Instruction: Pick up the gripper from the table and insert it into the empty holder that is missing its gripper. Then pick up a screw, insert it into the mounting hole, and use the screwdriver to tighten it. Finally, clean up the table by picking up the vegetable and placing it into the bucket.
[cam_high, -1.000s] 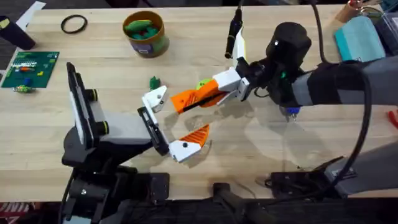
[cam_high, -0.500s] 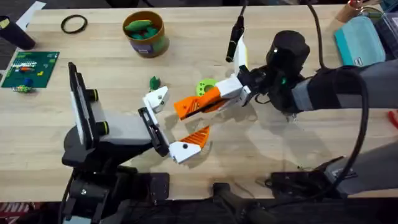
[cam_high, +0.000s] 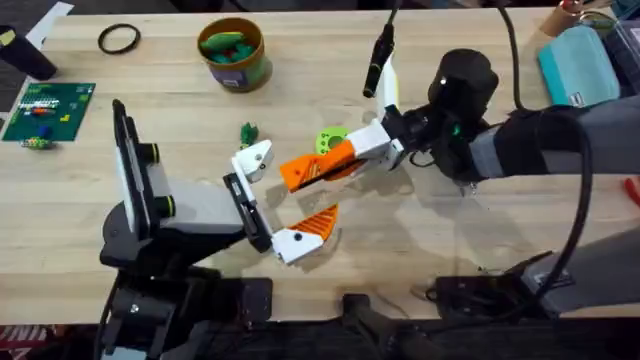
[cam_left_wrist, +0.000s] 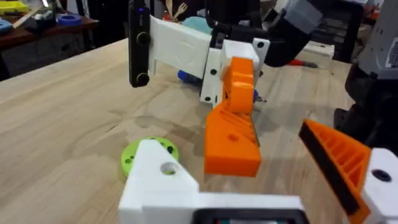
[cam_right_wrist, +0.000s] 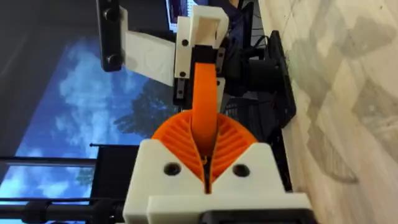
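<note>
My right gripper (cam_high: 328, 160) is shut on the gripper (cam_high: 296, 171), an orange wedge held just right of the holder (cam_high: 250, 160). The right wrist view shows the ribbed pads (cam_right_wrist: 168, 140) clamped on its thin edge (cam_right_wrist: 204, 93). The holder (cam_left_wrist: 158, 180) is the bare white finger of my open left gripper (cam_high: 275, 198); the other finger carries an orange pad (cam_left_wrist: 339, 158). The wedge (cam_left_wrist: 233, 143) hangs a little beyond the holder without touching it. The vegetable (cam_high: 248, 131) lies on the table behind the holder. The bucket (cam_high: 232, 52) stands at the back. The blue screwdriver (cam_left_wrist: 186, 76) lies behind the right gripper.
A lime-green disc (cam_high: 328, 138) lies beside the right gripper's fingers. A green board (cam_high: 45, 108) with small parts sits at the left edge, a black ring (cam_high: 118, 38) at the back left, and a teal pack (cam_high: 578, 60) at the back right.
The right gripper has swung slightly toward the front with the orange wedge, uncovering the lime-green disc. The left arm has barely moved.
</note>
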